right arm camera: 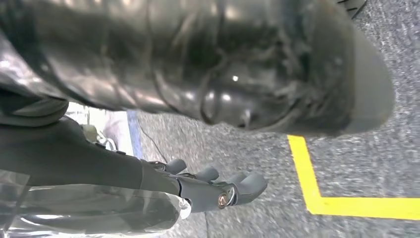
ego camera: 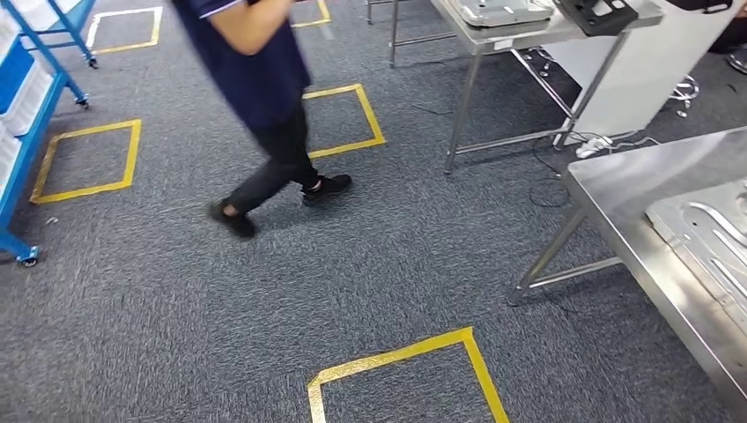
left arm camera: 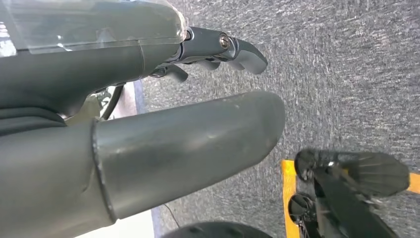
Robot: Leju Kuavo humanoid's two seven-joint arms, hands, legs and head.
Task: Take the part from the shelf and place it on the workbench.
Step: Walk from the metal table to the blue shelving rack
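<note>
Part, a pressed sheet-metal panel with raised ribs, lies flat on the steel workbench at the right edge of your head view, cut off by the frame. You can place neither hand against it from the head view; both wrist views look down at grey carpet, so the part sits well apart from both hands. Left hand: thick grey thumb extended, darker fingers stretched out apart from it, nothing between them, so you can read it as open and empty. Right hand: thumb large and blurred across the view, fingers extended and spread, nothing held, also open. Yellow tape forms a corner on the carpet beneath the right hand; a short strip of the same tape shows under the left. In the head view, yellow taped squares mark the carpet. A person in dark clothes and black shoes is mid-stride across the upper middle. A blue shelf frame on castors stands at the left edge. A second steel table stands at the top, behind the workbench, with cables on the floor between them.
</note>
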